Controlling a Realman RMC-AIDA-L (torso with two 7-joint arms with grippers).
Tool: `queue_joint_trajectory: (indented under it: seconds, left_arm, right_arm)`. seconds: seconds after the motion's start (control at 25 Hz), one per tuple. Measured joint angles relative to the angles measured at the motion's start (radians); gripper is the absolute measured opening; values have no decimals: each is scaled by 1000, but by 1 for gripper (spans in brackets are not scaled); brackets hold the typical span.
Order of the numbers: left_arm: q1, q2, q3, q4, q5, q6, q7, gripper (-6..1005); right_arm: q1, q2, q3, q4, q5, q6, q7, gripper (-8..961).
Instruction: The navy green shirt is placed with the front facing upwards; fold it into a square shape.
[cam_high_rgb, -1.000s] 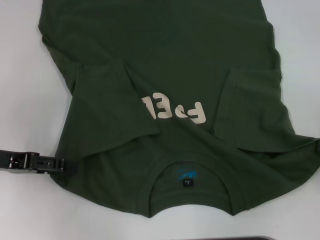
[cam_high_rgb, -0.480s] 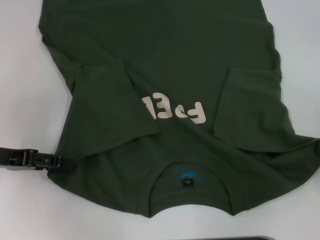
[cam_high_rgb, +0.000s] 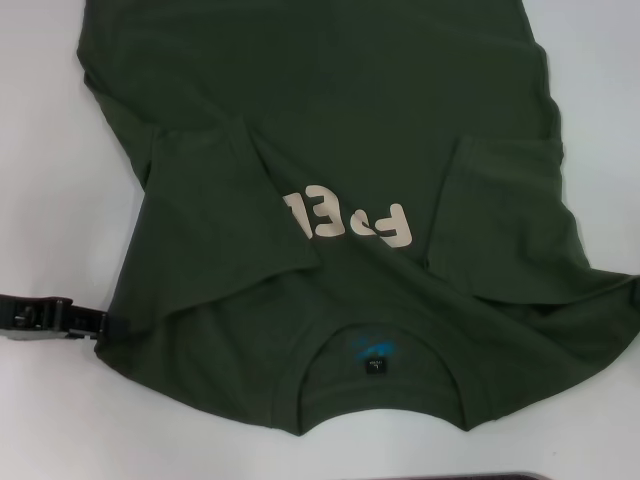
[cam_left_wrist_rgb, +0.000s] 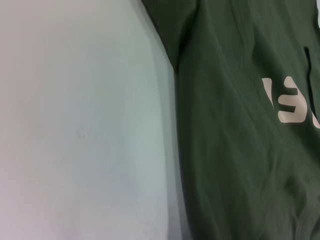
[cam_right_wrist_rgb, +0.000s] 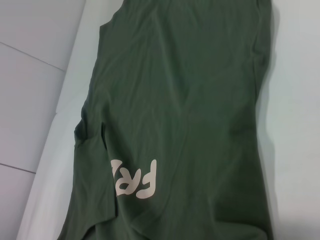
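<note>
The navy green shirt lies front-up on the white table, collar nearest the robot, both short sleeves folded inward over the chest. The left sleeve covers part of the cream lettering (the letters read reversed from the head view). A small black neck label sits inside the collar. The left gripper rests low on the table, at the shirt's left edge; whether its claw is spread or pressed together cannot be told.
</note>
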Motion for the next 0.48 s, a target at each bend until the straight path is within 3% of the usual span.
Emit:
queue_joint_trajectory:
  seconds: [0.2, 0.48]
  left_arm:
    - [-1, 3, 3, 0, 3, 4, -7, 339]
    - [-3, 3, 8, 0, 3, 5, -7, 86]
  right_arm:
    - [1, 0, 0, 0, 1, 1, 0, 2]
    - [6, -1, 1, 0, 1, 1, 0, 3]
